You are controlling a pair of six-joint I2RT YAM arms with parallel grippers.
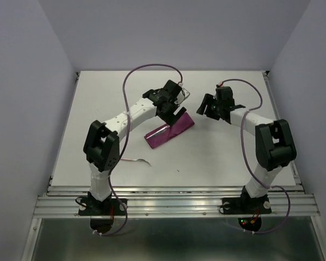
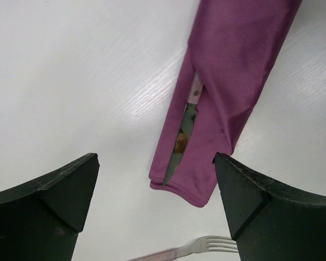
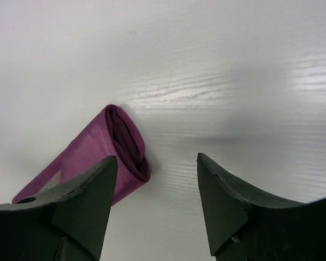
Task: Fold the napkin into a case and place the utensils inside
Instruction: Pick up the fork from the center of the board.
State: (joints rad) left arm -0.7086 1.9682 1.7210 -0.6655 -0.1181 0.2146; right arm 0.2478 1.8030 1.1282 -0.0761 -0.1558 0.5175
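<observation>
The napkin lies folded into a narrow burgundy case [image 1: 170, 132] in the middle of the white table. In the left wrist view a knife [image 2: 183, 136] with a pale handle and pointed metal blade shows through a slit in the case [image 2: 233, 81]. A fork [image 2: 206, 247] [image 1: 137, 160] lies bare on the table near the case's end, and it shows again by the left arm. My left gripper [image 2: 155, 157] hangs open over the case's near end, holding nothing. My right gripper [image 3: 157, 156] is open too, just beside the case's rolled far end [image 3: 117, 144].
The white table [image 1: 233, 157] is walled by pale panels at the back and both sides. An aluminium rail [image 1: 174, 204] runs along the near edge by the arm bases. Purple cables loop above both arms.
</observation>
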